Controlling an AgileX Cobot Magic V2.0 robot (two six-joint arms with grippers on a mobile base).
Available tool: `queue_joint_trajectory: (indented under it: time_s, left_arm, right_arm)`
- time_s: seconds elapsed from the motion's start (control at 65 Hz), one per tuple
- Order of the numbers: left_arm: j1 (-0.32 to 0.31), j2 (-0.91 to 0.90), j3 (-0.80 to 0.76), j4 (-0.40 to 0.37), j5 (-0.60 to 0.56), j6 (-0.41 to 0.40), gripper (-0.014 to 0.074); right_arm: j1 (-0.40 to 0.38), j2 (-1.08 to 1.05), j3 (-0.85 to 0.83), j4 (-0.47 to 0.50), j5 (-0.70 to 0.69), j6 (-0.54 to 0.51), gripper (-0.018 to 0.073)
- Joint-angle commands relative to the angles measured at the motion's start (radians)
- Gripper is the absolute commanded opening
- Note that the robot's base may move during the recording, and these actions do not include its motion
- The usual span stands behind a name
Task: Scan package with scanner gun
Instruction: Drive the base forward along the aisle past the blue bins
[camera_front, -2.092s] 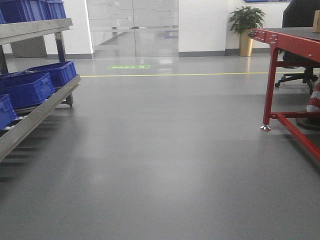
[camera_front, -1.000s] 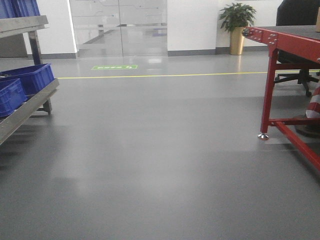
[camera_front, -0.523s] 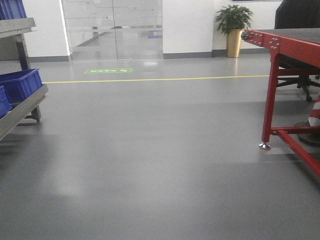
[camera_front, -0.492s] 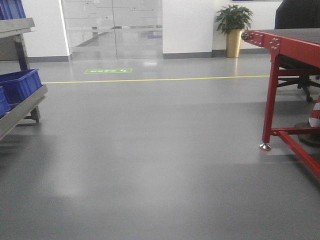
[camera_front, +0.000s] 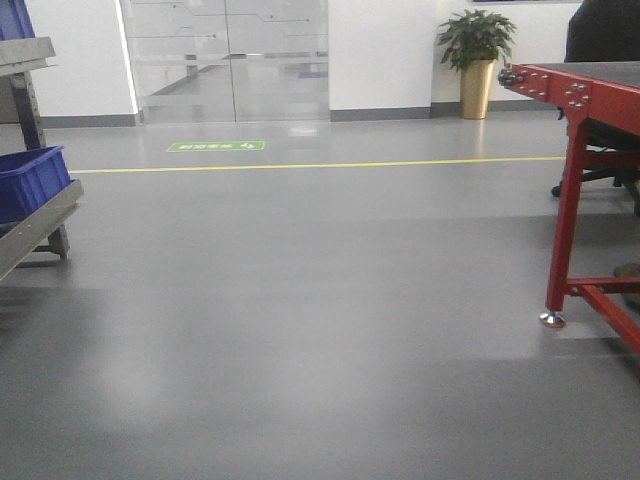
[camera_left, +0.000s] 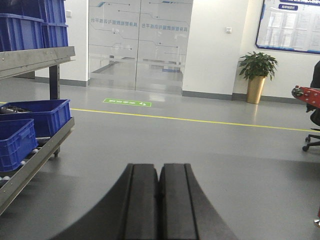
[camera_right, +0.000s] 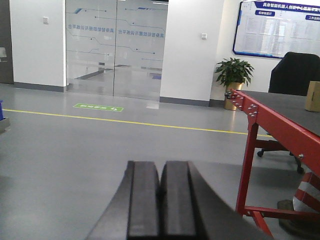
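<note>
Left claw (camera_left: 159, 172): pads pressed together, gripping nothing. Right claw (camera_right: 160, 171): the same. Past the right claw I see a red steel-framed, dark-topped bench (camera_right: 272, 121). A brown cardboard box (camera_right: 313, 96) sits on top, well back from the near corner, partly cropped.

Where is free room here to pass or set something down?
Free: the grey floor between the shelf rack and the red table, and that table's near end. Crowded: the rack, filled with blue bins.
</note>
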Motion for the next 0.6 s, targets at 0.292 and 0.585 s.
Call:
queue_joint_trajectory:
  time_s: [0.292,0.585]
  left_arm:
    - [-0.004,-0.004,-0.003,0.002,-0.014,-0.001,-0.0111]
    - [-0.004,-0.004,-0.003,0.002,-0.014,-0.001,-0.0111]
  right_arm:
    - [-0.002,-0.002,0.000,-0.006,-0.021,0.001,-0.0162]
    - [-0.002,-0.002,0.000,-0.006,-0.021,0.001,-0.0162]
